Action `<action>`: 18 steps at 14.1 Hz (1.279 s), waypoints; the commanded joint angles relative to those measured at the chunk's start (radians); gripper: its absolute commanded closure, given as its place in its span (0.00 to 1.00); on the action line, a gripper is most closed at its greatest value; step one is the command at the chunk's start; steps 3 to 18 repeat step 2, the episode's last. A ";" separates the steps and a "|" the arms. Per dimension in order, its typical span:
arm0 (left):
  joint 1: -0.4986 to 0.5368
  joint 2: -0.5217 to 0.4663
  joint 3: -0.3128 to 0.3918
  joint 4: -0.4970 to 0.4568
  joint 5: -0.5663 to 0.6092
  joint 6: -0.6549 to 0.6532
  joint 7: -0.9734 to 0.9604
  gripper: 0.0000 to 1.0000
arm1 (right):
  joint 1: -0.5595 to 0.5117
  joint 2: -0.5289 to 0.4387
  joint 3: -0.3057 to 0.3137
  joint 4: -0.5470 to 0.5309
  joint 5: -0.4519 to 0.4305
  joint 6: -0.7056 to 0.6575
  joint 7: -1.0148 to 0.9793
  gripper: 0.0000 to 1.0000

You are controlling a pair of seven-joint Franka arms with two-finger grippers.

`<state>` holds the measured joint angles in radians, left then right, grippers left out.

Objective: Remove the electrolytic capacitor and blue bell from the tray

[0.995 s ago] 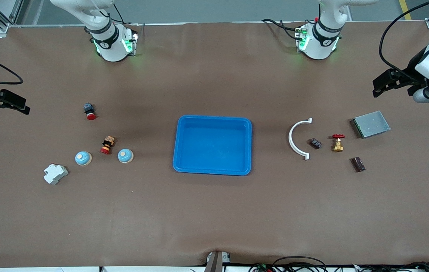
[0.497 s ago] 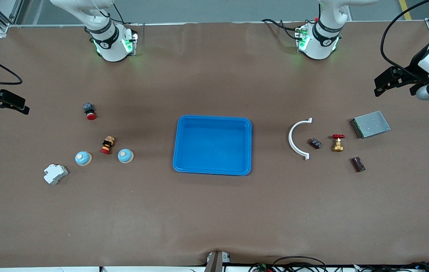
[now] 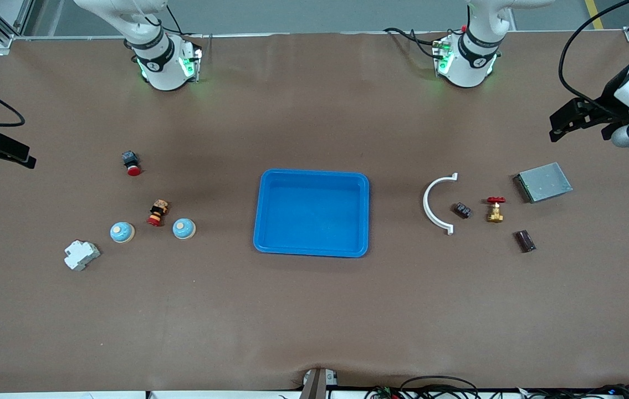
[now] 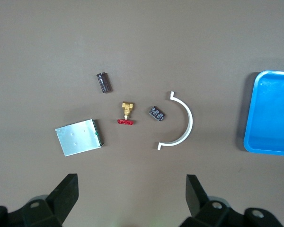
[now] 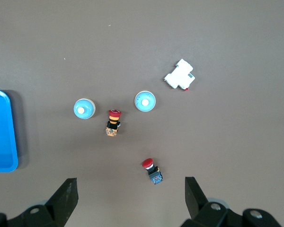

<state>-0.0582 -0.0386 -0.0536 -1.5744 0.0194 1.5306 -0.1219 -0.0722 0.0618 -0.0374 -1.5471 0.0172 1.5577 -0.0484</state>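
High over the table ends, left claw [image 4: 130,201] and right claw [image 5: 130,201] both wide, empty; no legible writing.

A brown worktop [image 3: 314,321] fills the frame, with a shallow blue tray [image 3: 266,213] at its centre, nothing in it. In the half of the frame at the right arm's end, a red push button on a dark body [image 3: 132,162] lies highest. Below it is a red-capped stop switch on a yellow and black base [image 3: 157,213], tipped on its side, and lowest and nearest the frame's edge is a white circuit breaker [image 3: 81,255]. In the half at the left arm's end, a white curved bracket [image 3: 431,204] opens away from the tray. A small black component [image 3: 462,210] sits just beside it, then a brass valve with a red handwheel [image 3: 495,209]. A flat grey metal box [image 3: 542,182] lies higher up.
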 commanded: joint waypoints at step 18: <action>-0.003 -0.001 -0.002 0.011 0.019 -0.009 -0.005 0.00 | -0.014 0.012 0.014 0.005 0.006 -0.004 0.010 0.00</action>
